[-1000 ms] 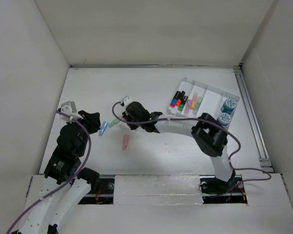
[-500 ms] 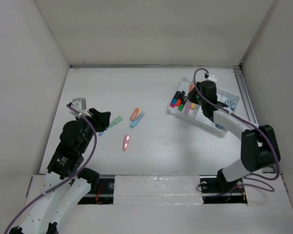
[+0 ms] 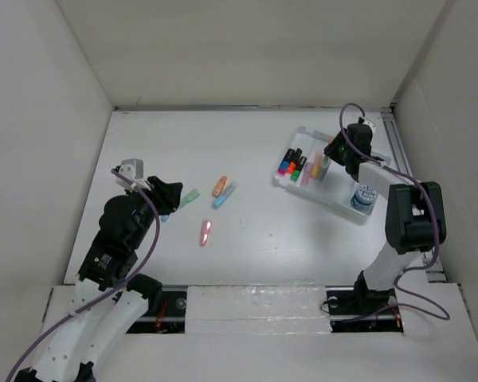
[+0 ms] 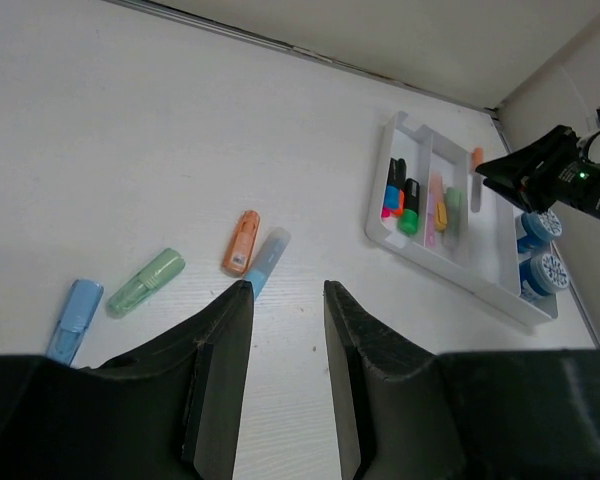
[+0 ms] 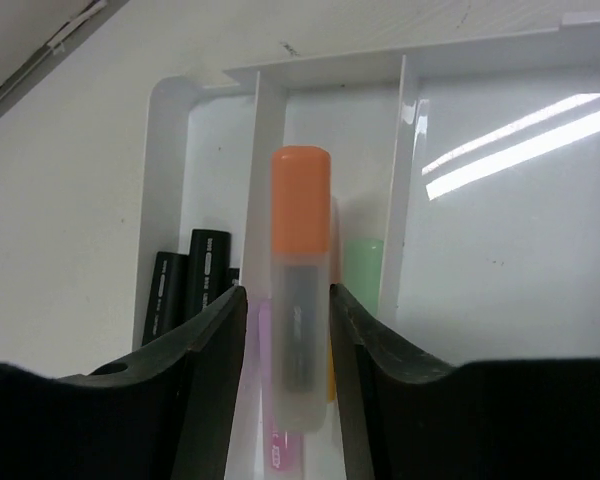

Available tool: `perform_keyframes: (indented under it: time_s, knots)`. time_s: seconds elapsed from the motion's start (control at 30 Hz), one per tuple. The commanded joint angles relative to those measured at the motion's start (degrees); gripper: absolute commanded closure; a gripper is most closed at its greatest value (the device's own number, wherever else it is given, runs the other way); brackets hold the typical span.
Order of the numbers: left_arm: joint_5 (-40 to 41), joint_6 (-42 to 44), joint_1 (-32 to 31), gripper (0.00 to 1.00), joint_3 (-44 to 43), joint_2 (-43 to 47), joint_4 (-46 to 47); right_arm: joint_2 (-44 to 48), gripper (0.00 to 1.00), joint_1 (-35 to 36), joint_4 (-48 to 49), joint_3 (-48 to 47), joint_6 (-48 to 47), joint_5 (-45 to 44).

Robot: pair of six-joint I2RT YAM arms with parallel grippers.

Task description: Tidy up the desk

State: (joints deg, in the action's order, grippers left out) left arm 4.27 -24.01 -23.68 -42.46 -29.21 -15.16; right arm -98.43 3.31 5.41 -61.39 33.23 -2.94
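Observation:
The desk (image 3: 263,247) is a white tabletop with several highlighters lying loose on it: green (image 3: 191,196), orange (image 3: 219,185), blue (image 3: 225,196), pink (image 3: 205,231), and a light blue one (image 4: 75,318) near my left arm. My left gripper (image 3: 174,193) hovers high by the green one, open and empty (image 4: 285,290). My right gripper (image 3: 333,151) hangs over the white tray (image 3: 334,200). An orange-capped highlighter (image 5: 300,250) stands between its jaws (image 5: 287,290), with a gap showing on the left side. The jaws are open.
The tray holds black-bodied markers (image 5: 195,280) and pastel highlighters (image 3: 312,169) in its slots. Two blue tape rolls (image 3: 365,195) sit in the right compartment. White walls close in the desk, with a metal rail (image 3: 406,183) along the right edge.
My right arm swung from the desk's middle to the tray, and its jaws widened around the orange-capped highlighter. My left gripper opened and barely moved.

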Motion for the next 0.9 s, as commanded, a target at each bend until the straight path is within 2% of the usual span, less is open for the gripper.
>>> perform_keyframes:
  time_s: [0.0, 0.07, 0.13, 0.2, 0.3, 0.33, 0.37, 0.5, 0.53, 0.57, 0.6, 0.63, 0.7, 0.73, 0.83, 0.87]
  knots:
    - [-0.7, 0.8, -0.1, 0.69, 0.4, -0.3, 2.5, 0.6, 0.54, -0.2, 0.3, -3.8, 0.1, 1.1]
    - [-0.7, 0.8, -0.1, 0.69, 0.4, -0.3, 2.6, 1.4, 0.52, -0.2, 0.4, -3.7, 0.1, 1.0]
    - [-0.8, 0.8, -0.1, 0.69, 0.4, -0.3, 2.6, 3.2, 0.45, -0.2, 1.4, -2.6, 0.2, 1.7]
    - [-0.8, 0.8, -0.1, 0.69, 0.4, -0.2, 2.5, 4.6, 0.46, 1.4, 2.1, -1.2, -0.2, 2.1]
    - [-0.8, 0.8, -0.1, 0.69, 0.4, -0.1, 2.5, 6.1, 0.78, 7.7, 3.5, 0.6, -0.9, 4.3]
    - [-0.8, 0.8, -0.1, 0.69, 0.4, -0.1, 2.6, 6.1, 0.97, 10.1, 3.6, 1.3, -1.2, 4.0]
    - [-0.8, 0.8, -0.1, 0.69, 0.4, -0.1, 2.6, 5.8, 1.00, 15.5, 3.3, 1.5, -1.4, 3.3]
    - [-0.8, 0.7, -0.1, 0.69, 0.4, -0.1, 2.6, 2.2, 1.00, 28.5, 1.1, 0.9, -2.3, -1.7]
    - [-0.8, 0.8, -0.1, 0.69, 0.4, -0.1, 2.5, 2.2, 0.98, 30.4, 0.6, 0.9, -2.0, -1.7]
    - [-0.8, 0.8, -0.1, 0.69, 0.4, -0.1, 2.5, 0.8, 0.92, 32.4, 0.0, -0.1, -1.9, -2.0]
    - [-0.8, 0.7, -0.1, 0.69, 0.4, -0.1, 2.5, 0.0, 0.81, 35.8, -0.3, -0.8, -2.0, -2.3]
    - [-0.8, 0.8, -0.1, 0.69, 0.4, -0.1, 2.6, -0.9, 0.60, 37.4, -2.2, -1.9, -1.9, -3.3]
    - [-0.9, 0.8, -0.1, 0.69, 0.4, -0.1, 2.6, -4.1, 0.43, 40.3, -4.8, -5.8, -2.6, -5.2]
    - [-0.9, 0.8, -0.1, 0.69, 0.4, -0.1, 2.6, -5.5, 0.31, 42.7, -7.9, -7.4, -2.7, -5.9]
    - [-1.0, 0.8, -0.1, 0.69, 0.4, -0.1, 2.6, -11.2, 0.20, 45.3, -12.2, -13.9, -3.4, -10.0]
    - [-0.9, 0.8, -0.1, 0.69, 0.4, 0.0, 2.6, -12.2, 0.19, 46.0, -13.1, -15.2, -3.3, -10.1]
